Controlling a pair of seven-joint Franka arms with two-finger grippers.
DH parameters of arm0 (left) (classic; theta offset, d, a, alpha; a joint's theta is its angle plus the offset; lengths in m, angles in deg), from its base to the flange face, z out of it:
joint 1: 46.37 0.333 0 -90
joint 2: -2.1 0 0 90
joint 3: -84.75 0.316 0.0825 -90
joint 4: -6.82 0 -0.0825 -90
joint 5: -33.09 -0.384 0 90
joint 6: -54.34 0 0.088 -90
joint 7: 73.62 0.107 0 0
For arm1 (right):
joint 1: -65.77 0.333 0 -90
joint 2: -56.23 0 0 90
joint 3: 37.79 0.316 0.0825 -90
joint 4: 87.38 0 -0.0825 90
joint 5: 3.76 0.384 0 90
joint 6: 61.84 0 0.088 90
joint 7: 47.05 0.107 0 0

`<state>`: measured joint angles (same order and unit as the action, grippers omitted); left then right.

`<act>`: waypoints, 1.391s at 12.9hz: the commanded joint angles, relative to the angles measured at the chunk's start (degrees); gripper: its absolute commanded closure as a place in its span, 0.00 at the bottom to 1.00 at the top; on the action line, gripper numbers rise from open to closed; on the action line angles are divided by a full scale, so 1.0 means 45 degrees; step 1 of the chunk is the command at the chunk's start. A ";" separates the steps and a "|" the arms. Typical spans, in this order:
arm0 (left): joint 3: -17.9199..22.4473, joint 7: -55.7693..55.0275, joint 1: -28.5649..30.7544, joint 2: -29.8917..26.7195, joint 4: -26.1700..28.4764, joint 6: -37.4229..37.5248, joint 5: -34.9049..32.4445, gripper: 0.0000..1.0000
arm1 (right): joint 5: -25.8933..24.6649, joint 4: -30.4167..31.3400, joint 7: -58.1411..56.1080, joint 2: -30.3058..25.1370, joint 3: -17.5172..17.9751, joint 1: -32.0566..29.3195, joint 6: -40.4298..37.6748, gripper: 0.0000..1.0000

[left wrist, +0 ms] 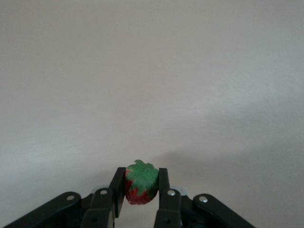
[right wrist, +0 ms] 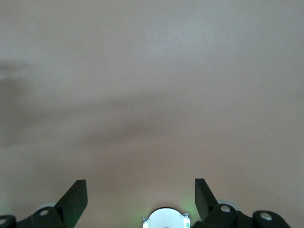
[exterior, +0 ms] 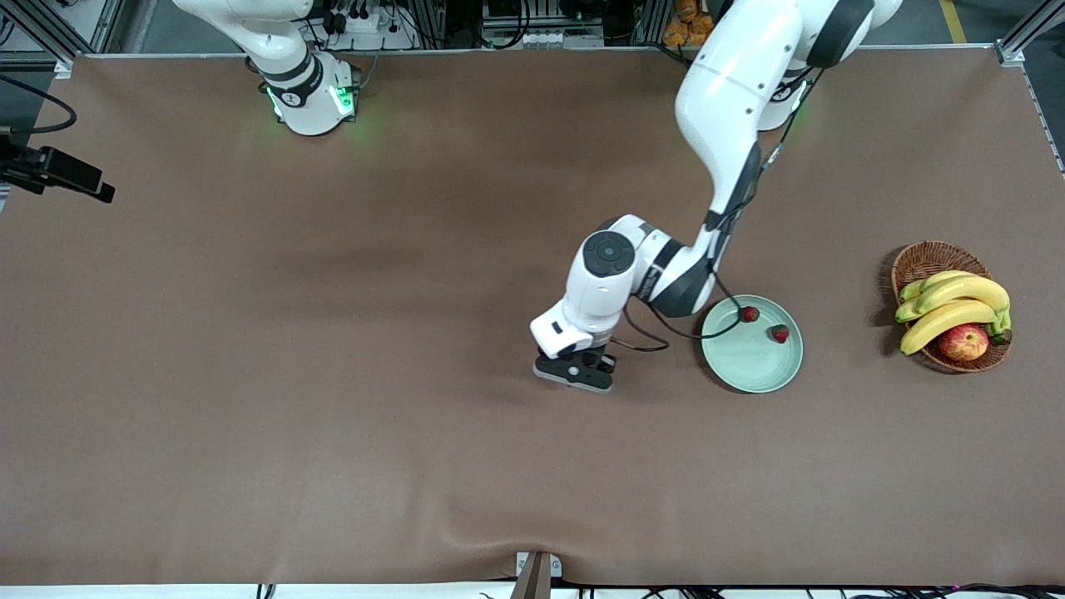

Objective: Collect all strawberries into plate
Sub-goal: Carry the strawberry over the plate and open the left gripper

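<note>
Last strawberry pinched, plate waiting beside me

My left pincer (left wrist: 141, 190) is clamping the third strawberry (left wrist: 140, 187) above the bench (exterior: 333, 416) beside the plate (exterior: 753, 362), where two strawberries (exterior: 750, 314) are lying; my grip is catching it near the fingertips, so a quick move could be flicking it loose. My right pincer (right wrist: 141, 199) is waiting, spread wide.

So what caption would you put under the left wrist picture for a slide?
Left gripper shut on the third strawberry, just above the brown table.
</note>
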<state>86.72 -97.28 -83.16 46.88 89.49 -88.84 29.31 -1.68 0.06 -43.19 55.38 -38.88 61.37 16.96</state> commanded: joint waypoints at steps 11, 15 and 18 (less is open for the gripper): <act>-0.0126 0.3461 0.3937 -0.3195 0.3251 0.5200 -0.0313 1.00 | 0.0026 -0.0056 -0.0038 -0.0182 0.0124 0.0255 -0.0362 0.00; -0.0145 0.3461 0.4270 -0.2316 0.3328 0.4205 -0.0256 1.00 | -0.0071 -0.0056 -0.0524 -0.0202 0.0124 0.0255 -0.0362 0.00; -0.0126 0.3461 0.4328 -0.2060 0.3465 0.4124 -0.0236 0.99 | -0.0169 -0.0056 -0.0702 -0.0202 0.0183 0.0255 -0.0362 0.00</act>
<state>86.57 -81.98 -64.27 37.79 104.51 -69.64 29.25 -1.72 -0.02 -45.49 55.26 -38.26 62.32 16.05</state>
